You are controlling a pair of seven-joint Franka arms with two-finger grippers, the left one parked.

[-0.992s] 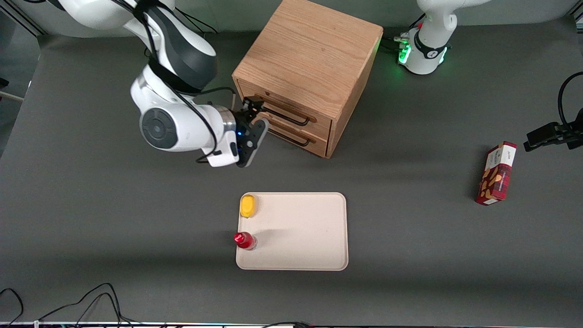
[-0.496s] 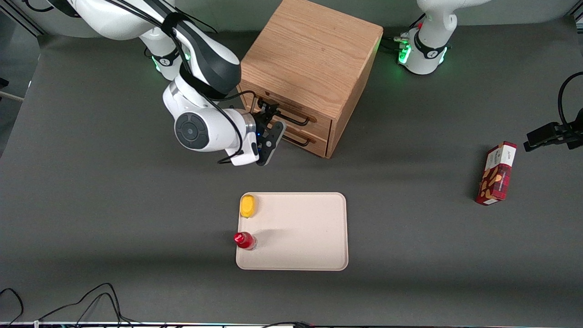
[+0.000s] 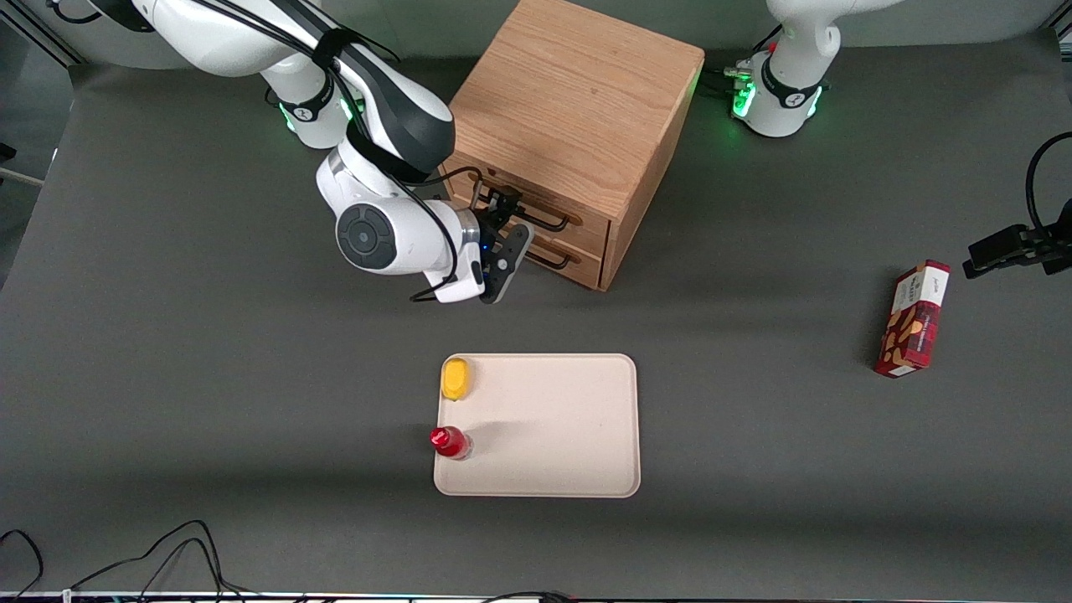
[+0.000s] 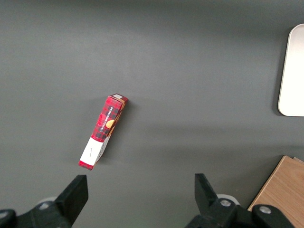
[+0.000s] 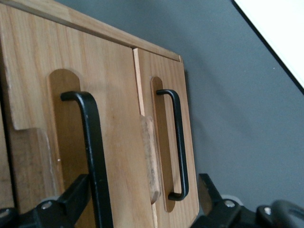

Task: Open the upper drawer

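While looking down from the front, spotting the upper drawer (image 3: 590, 234) shut flush in the wooden cabinet (image 3: 569, 100), top of two, directly above the lower drawer (image 3: 586, 268). Set at an angle to the table edge, fronting the camera and the working arm's end at once. Long axis along the drawer front, running slantwise, drawing nearer the camera toward the parked arm's end. Same line for its black handle (image 3: 544, 219), a wide wire bar lying level across the front over a rounded recess. Matching handle (image 3: 548, 260) on the one below.

Over to the writing: red tartan box (image 3: 913, 318) lying flat toward the parked arm's end, well apart from the cabinet, white panel at one end. Lettering down the side of that box (image 4: 103, 131) in the left wrist view, too small to read.

Now the arm: coming in from the working arm's end, elbow high over the table, round joint cap (image 3: 364, 239) turned up to the camera, wrist bent so the gripper (image 3: 505, 213) points mostly down, tilted toward the drawer fronts. Sitting right in front of the upper drawer, at the end of the black handle toward the working arm. From the wrist camera: fingers (image 5: 76, 197) spread wide, released, grasping nothing, with the black handle running in between them, close to one finger. Touching or not, cannot tell.

Nearer the camera, a beige tray (image 3: 553, 419), a yellow thing (image 3: 456, 378) in one corner, a red-capped bottle (image 3: 450, 441) at its rim
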